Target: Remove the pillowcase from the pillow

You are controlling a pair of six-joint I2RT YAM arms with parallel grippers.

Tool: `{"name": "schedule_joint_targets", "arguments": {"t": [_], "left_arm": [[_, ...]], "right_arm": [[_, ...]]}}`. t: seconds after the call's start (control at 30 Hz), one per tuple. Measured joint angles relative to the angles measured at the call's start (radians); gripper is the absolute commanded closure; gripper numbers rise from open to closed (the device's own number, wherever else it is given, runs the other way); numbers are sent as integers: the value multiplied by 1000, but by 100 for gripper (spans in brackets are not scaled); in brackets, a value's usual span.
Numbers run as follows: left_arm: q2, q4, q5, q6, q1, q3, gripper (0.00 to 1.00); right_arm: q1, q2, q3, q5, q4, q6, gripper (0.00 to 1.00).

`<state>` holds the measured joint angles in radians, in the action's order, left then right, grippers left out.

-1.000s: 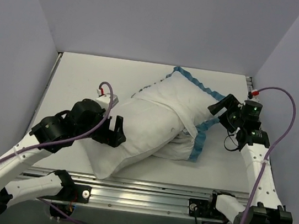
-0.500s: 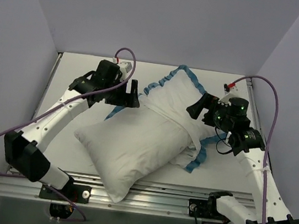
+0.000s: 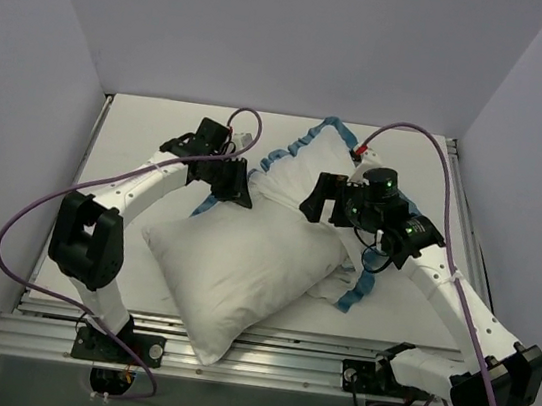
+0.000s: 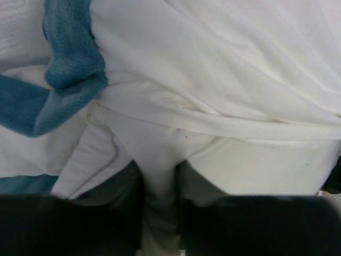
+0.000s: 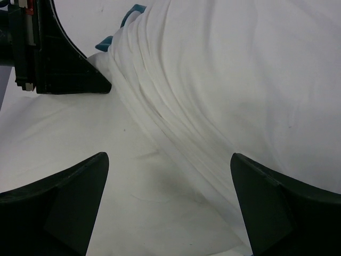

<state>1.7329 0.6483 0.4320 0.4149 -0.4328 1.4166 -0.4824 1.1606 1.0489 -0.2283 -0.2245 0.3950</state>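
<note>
The plump white pillow lies slantwise mid-table, its far end still inside the pillowcase. The pillowcase is white cloth with blue ruffled trim, bunched in folds towards the back right. My left gripper is at the case's left edge by the trim. It is shut on a fold of the white cloth. My right gripper hovers open over the line where bunched case meets bare pillow. Nothing is between its fingertips.
The white table is boxed in by grey walls on the left, back and right. A metal rail runs along the near edge. Purple cables loop from both arms. The left gripper's black body shows close in the right wrist view.
My left arm swung from the pillow's near left side up to the far left and closed on the case's cloth. My right gripper moved left over the pillow and opened wider.
</note>
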Motion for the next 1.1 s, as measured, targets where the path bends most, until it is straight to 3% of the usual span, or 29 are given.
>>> {"name": "schedule_joint_targets", "arguments": {"t": [0.03, 0.2, 0.5, 0.7, 0.73, 0.83, 0.87, 0.97, 1.1], "left_arm": [[1, -6, 13, -2, 0, -2, 97], [-14, -12, 19, -35, -6, 0, 98], [-157, 83, -210, -207, -163, 82, 98], [-228, 112, -305, -256, -233, 96, 98], [-232, 114, -316, -262, -233, 96, 98], [-235, 115, -348, -271, -233, 96, 98], [-235, 119, -355, -272, -233, 96, 98], [-237, 131, -375, -273, -234, 96, 98], [-254, 136, -399, -272, -238, 96, 98]], "right_arm": [[-6, 13, 11, 6, -1, -5, 8], [-11, 102, 134, 58, -6, -39, 9], [-26, 277, 370, 177, -8, -111, 12], [-30, 431, 410, 228, -3, -125, 14], [-30, 454, 408, 230, -2, -127, 19], [-30, 498, 402, 237, 13, -132, 46], [-31, 505, 400, 243, 18, -134, 68], [-35, 506, 394, 286, 31, -139, 100], [-32, 505, 385, 364, 33, -143, 100]]}}
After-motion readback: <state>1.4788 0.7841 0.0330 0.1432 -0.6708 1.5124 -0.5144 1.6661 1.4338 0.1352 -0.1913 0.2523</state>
